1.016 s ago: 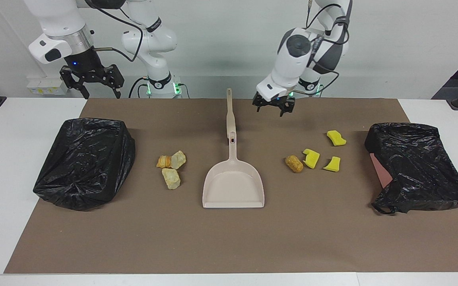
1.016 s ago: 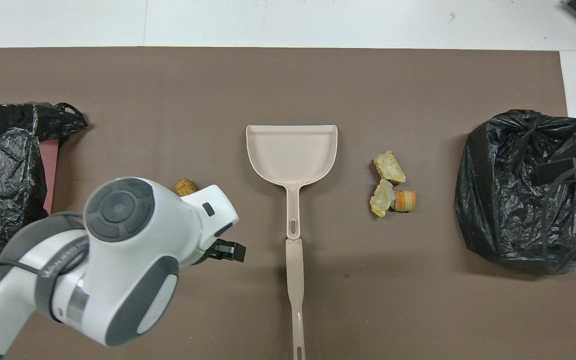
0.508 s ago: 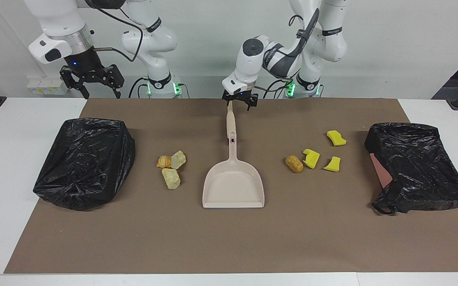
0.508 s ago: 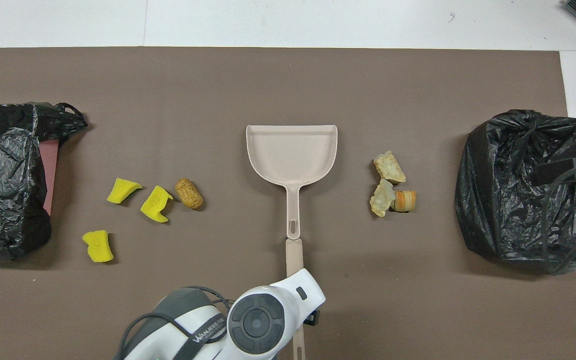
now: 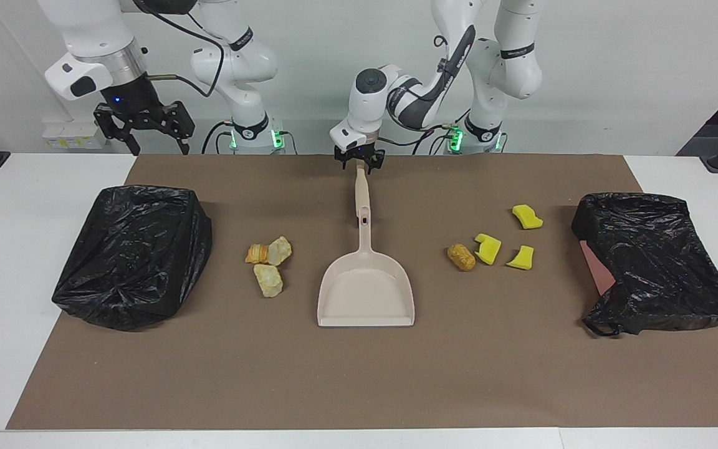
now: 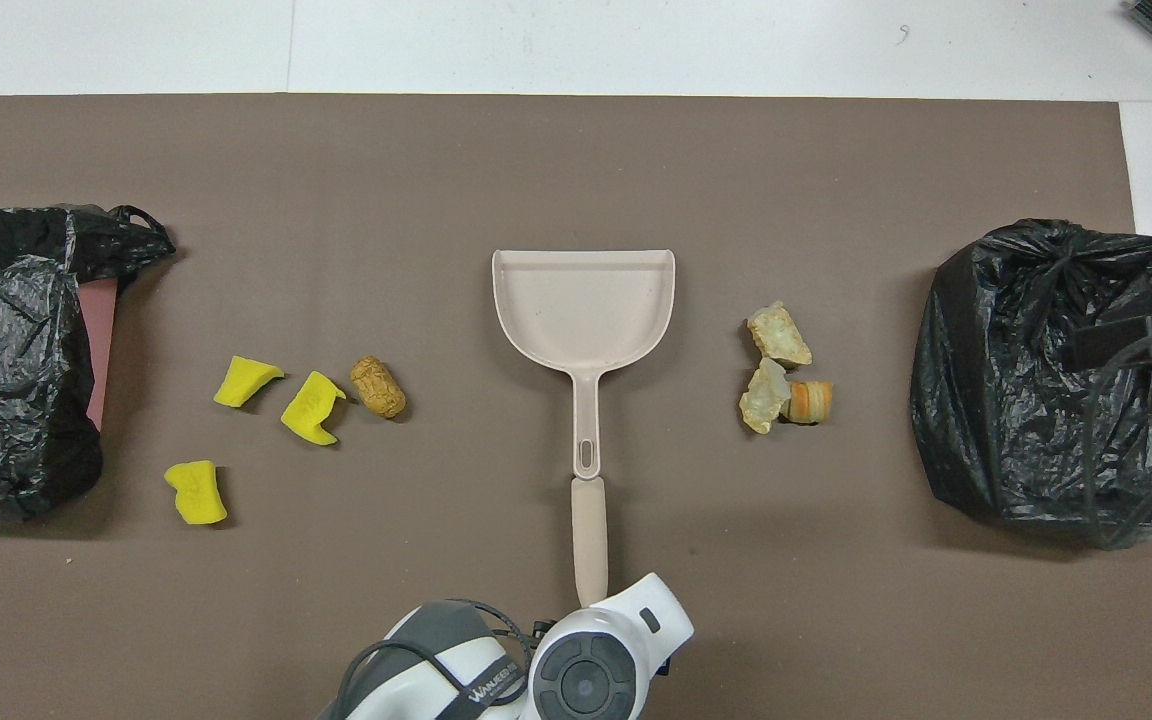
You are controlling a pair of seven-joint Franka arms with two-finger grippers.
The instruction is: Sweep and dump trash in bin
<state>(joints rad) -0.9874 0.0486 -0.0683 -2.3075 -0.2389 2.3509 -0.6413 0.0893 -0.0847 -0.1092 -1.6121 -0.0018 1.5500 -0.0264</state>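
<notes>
My left fingers [image 5: 358, 161] are down at the handle end of the beige dustpan [image 5: 365, 293], arm bent low over it; I cannot tell whether they grip. My right fingers [image 5: 143, 128] hang spread open above a black bag [image 5: 131, 255]. The trash lies on the bench either side of the pan: three yellow sponge chunks [image 5: 488, 248] and a brown cork roll [image 5: 461, 257], lying slantwise, toward my left; pale and orange bread lumps [image 5: 268, 262] toward my right.
</notes>
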